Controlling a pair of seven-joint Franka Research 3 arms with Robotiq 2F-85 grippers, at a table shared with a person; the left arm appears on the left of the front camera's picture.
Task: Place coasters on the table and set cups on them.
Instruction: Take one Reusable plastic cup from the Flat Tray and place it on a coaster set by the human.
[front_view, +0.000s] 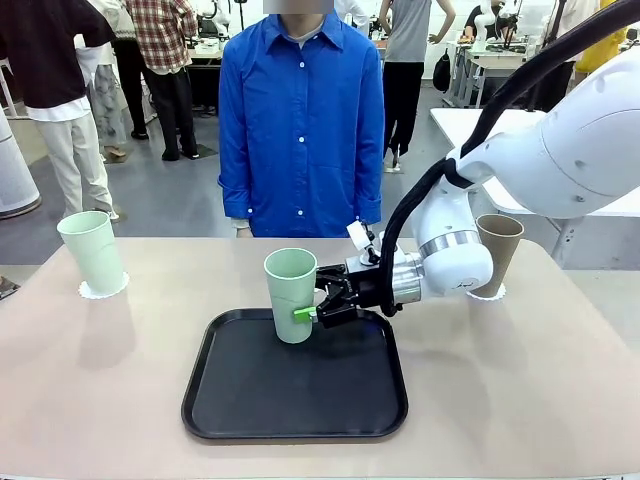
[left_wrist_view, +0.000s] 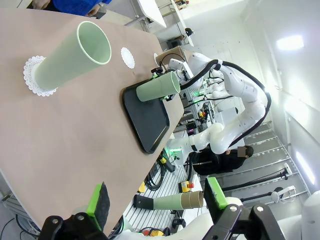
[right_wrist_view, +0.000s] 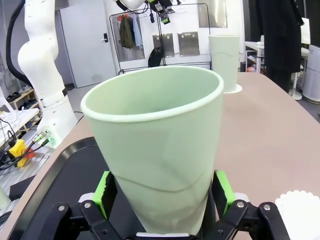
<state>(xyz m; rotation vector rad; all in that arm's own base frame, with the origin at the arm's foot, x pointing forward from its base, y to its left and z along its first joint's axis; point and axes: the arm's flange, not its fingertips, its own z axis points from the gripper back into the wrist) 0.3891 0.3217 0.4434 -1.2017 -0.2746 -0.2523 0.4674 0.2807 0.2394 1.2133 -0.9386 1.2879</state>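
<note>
A mint cup (front_view: 290, 293) stands upright at the back of the black tray (front_view: 295, 400). My right gripper (front_view: 312, 312) is open around its lower part, with a green pad (right_wrist_view: 107, 192) close on each side of the cup (right_wrist_view: 160, 145). An empty coaster (right_wrist_view: 300, 205) lies on the table (front_view: 100, 380) just beyond the tray. Another mint cup (front_view: 92, 252) stands on a coaster (front_view: 104, 289) at the far left. At the far right a brown cup (front_view: 497, 252) stands on a coaster (front_view: 488, 293). My left gripper (left_wrist_view: 156, 200) is open and empty, off the table's left end.
A person in a blue shirt (front_view: 300, 120) stands at the far side, hands near the table's edge. The right arm (front_view: 560, 150) reaches in from the right, above the brown cup. A bare coaster (left_wrist_view: 128, 57) lies by the tray (left_wrist_view: 147, 117).
</note>
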